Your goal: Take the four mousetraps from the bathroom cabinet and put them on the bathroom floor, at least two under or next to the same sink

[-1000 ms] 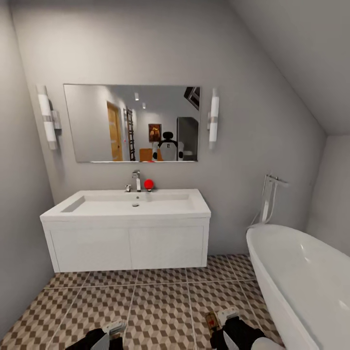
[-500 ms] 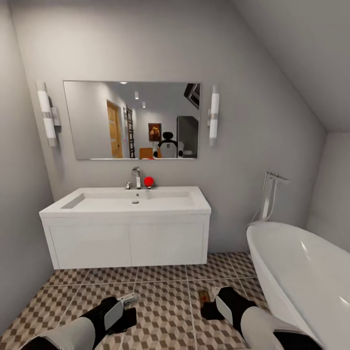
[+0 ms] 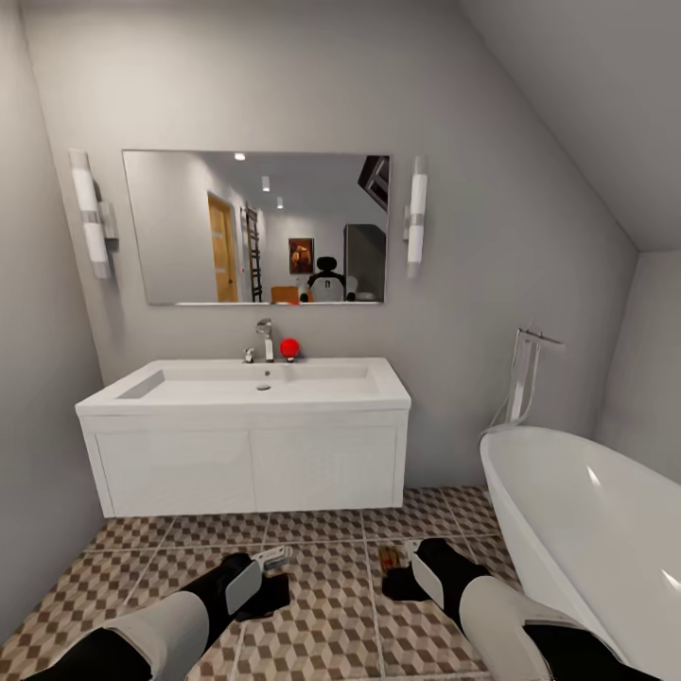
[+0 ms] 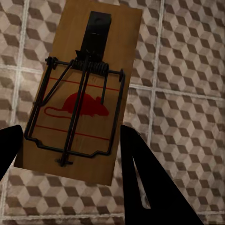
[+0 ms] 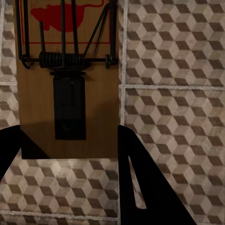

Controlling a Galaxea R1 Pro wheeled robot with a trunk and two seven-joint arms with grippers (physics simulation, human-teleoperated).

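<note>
Two mousetraps are in hand, each a brown wooden board with a dark spring and a red mouse print. My left gripper [image 3: 271,565] is shut on one mousetrap [image 4: 79,89], held between its black fingers [image 4: 140,183] above the bathroom floor [image 3: 322,605]. Over the same cube-patterned tiles, my right gripper [image 3: 395,566] is shut on the other mousetrap [image 5: 65,79], whose end shows in the head view [image 3: 390,552]. Both hover low in front of the white wall-hung bathroom sink [image 3: 251,402]. The cabinet is in view.
A white oval bathtub [image 3: 586,530] with a chrome standing tap [image 3: 523,378] fills the right side. A mirror [image 3: 255,227] hangs over the sink, with a chrome tap [image 3: 266,340] and a red object [image 3: 289,348] on the basin. Grey walls close in on the left and back.
Both arms have reached forward toward the sink, carrying their mousetraps farther out over the tiles. The head view has shifted slightly.
</note>
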